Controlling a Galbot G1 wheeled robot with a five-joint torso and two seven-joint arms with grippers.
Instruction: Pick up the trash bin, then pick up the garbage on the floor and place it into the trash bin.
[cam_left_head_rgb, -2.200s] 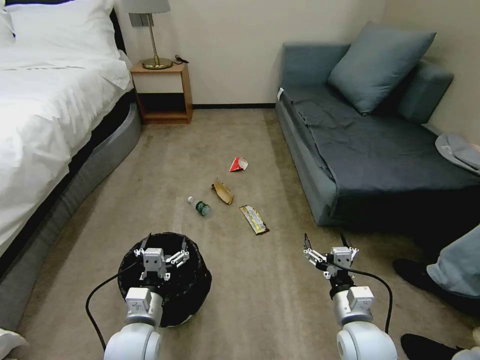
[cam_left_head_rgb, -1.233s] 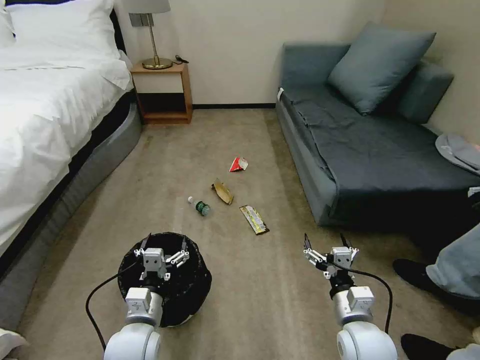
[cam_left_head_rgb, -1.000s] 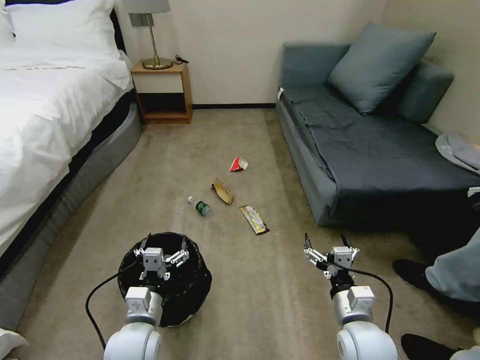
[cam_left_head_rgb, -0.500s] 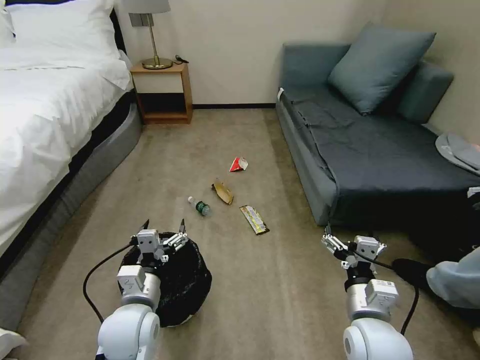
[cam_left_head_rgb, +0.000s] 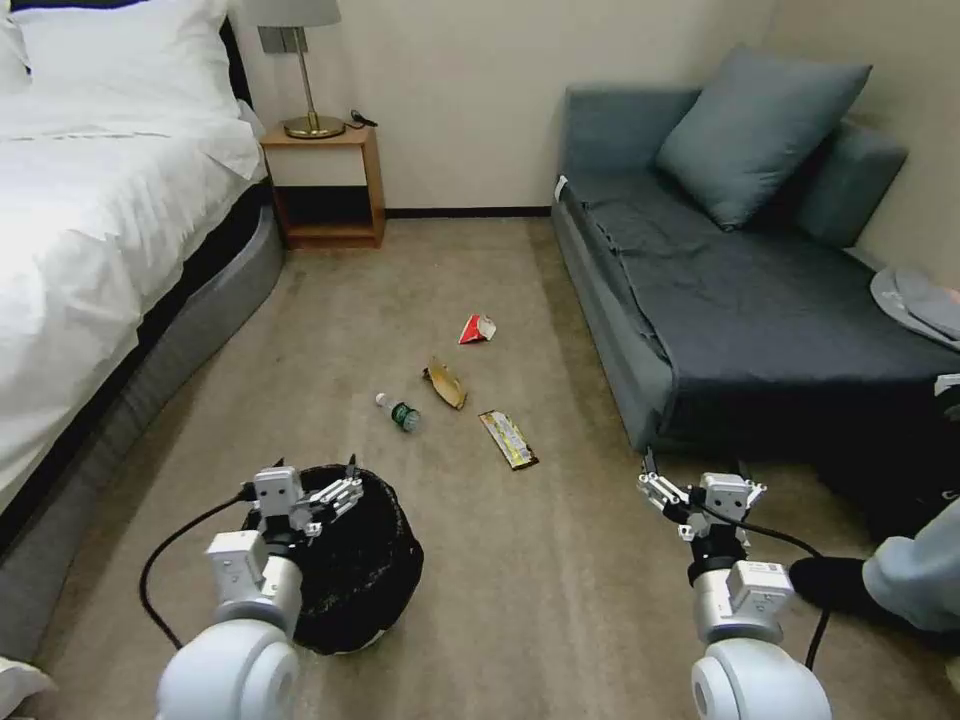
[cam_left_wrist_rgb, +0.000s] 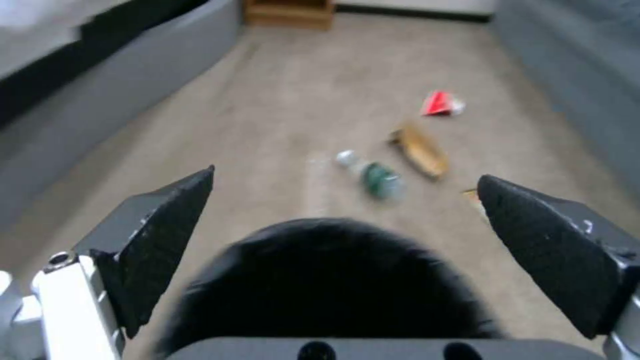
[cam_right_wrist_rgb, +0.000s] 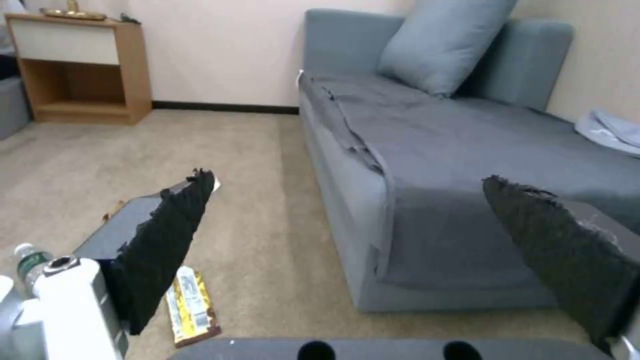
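The round trash bin, lined in wrinkly black plastic, sits under the spread left gripper; its inside is too dark to read. Beyond lie bottle, paper scrap, gold wrapper, red packet. The right gripper hovers spread.

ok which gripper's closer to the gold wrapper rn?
Right. The right gripper hangs open over bare carpet just off the gold wrapper; the left gripper is open above the trash bin, farther from it.

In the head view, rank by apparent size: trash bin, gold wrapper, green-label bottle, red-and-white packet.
1. Trash bin, though nearest the camera.
2. Gold wrapper.
3. Green-label bottle, close to the wrapper.
4. Red-and-white packet, farthest off.
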